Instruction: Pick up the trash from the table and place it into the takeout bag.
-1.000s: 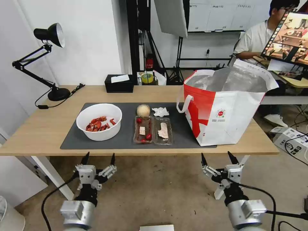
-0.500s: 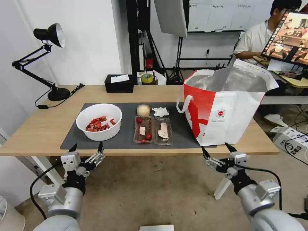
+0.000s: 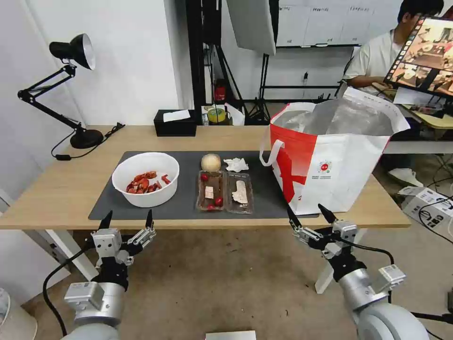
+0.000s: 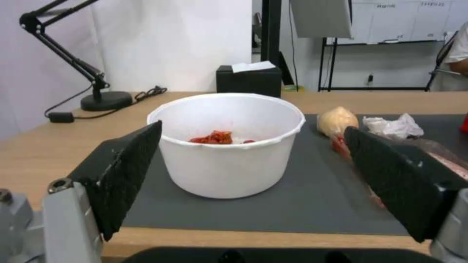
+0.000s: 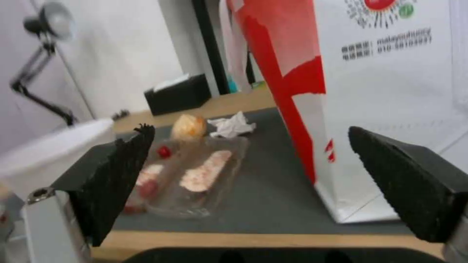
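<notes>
Trash: 4 items lie on table (image 3: 61, 193); 0 in takeout bag (image 3: 339, 160) at 3 o'clock. Left gripper (image 3: 126, 220) and right gripper (image 3: 306, 213) hover wide open, empty.

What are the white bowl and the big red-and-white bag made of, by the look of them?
The bowl looks like thin white plastic: smooth, matte walls and a slightly wavy rim. The bag looks like coated fabric or woven plastic, with a crinkled silver foil lining; the outer material is hard to tell for sure.
</notes>
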